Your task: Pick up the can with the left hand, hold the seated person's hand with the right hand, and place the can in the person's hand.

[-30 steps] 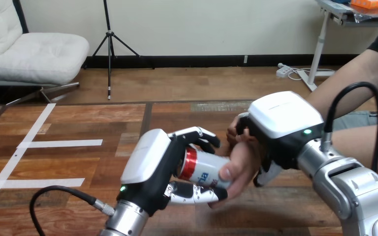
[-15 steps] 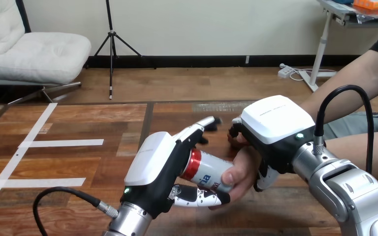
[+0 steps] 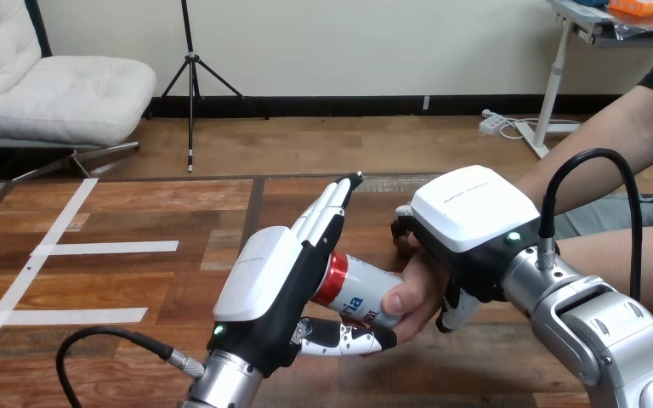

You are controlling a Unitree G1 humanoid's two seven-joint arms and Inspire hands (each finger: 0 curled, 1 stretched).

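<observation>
Head view; person's hand [image 3: 414,293] grips can [image 3: 359,283]

Left hand [image 3: 268,293]: black frame, smooth white shell with rounded corners on back, small green light [image 3: 218,329] near wrist; fingers [image 3: 327,208] white-shelled over black joints, black tips; thumb [image 3: 344,338] black with white patches. Right hand [image 3: 472,212]: same black body, broad white shell, second green light [image 3: 514,237] at shell's lower edge. Left forearm [image 3: 221,387] silver, ribbed collar at wrist. Right forearm [image 3: 612,340] silver, chunky, rounded segments
</observation>
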